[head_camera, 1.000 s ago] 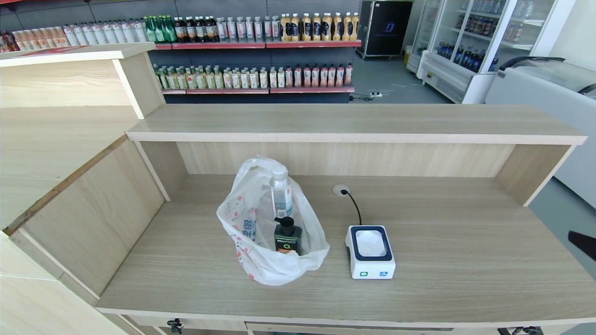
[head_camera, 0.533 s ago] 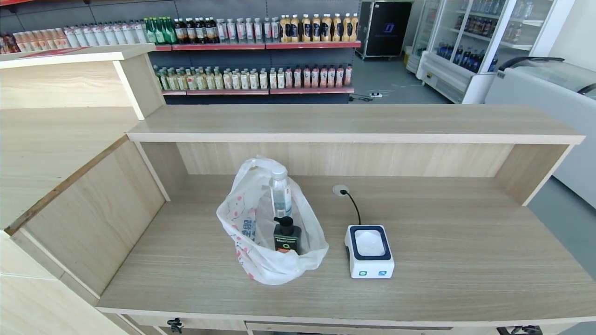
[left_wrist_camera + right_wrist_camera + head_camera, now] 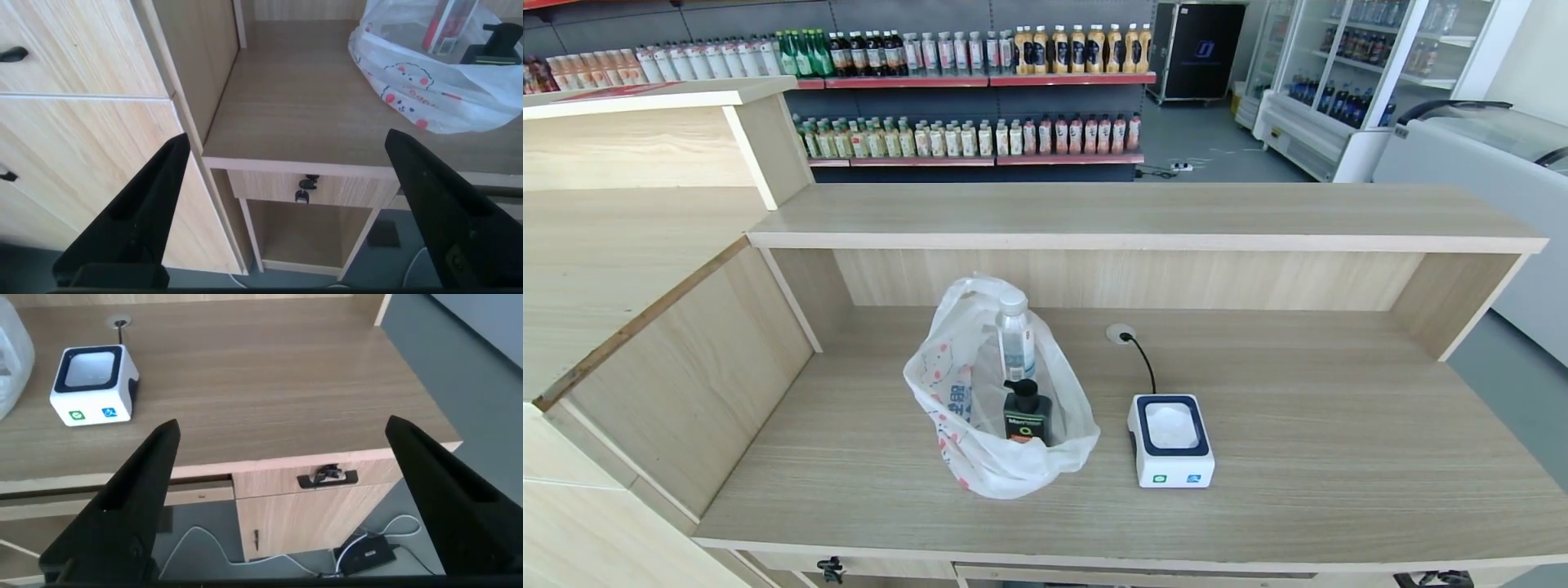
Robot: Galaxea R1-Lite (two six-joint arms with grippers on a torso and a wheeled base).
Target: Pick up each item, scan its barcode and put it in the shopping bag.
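Observation:
A white plastic shopping bag (image 3: 980,416) stands open on the wooden counter. Inside it stand a clear water bottle (image 3: 1015,336) with a white cap and a dark pump bottle (image 3: 1026,412). The white barcode scanner (image 3: 1170,441) sits to the bag's right, its cable running back to a hole in the counter. My left gripper (image 3: 286,171) hangs open higher than the counter's front left corner, with the bag (image 3: 433,73) ahead of it. My right gripper (image 3: 282,465) hangs open in front of the counter's right part, the scanner (image 3: 92,384) off to one side. Both hold nothing.
A raised wooden ledge (image 3: 1143,216) runs along the back of the counter, with side walls left and right. Drawers with dark handles (image 3: 328,475) sit under the counter front. Store shelves of bottles (image 3: 964,135) and glass fridges stand behind.
A dark part of my right arm at the head view's right edge one second ago has dropped out of that view. The bag, bottles and scanner have stayed put.

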